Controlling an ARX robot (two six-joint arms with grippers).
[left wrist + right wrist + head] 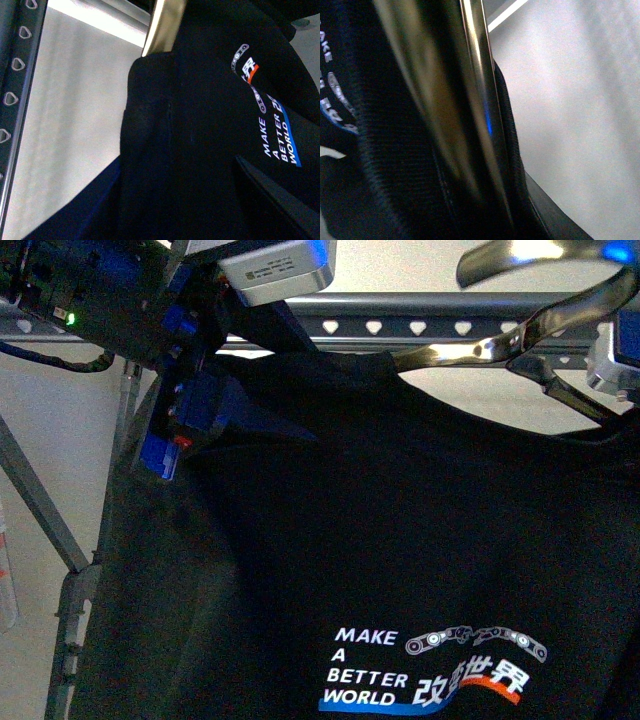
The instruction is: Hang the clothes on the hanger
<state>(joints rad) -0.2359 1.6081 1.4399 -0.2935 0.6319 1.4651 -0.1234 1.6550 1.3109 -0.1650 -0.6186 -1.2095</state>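
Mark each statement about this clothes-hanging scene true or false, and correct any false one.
1. The black T-shirt carries the words MAKE A BETTER WORLD. True.
2. The rack's rail is punched with round holes. False: the holes are heart-shaped.
3. A silver hanger pokes out of the shirt's collar. True.
4. The T-shirt lies folded in a heap. False: it hangs spread out in front of the rail.
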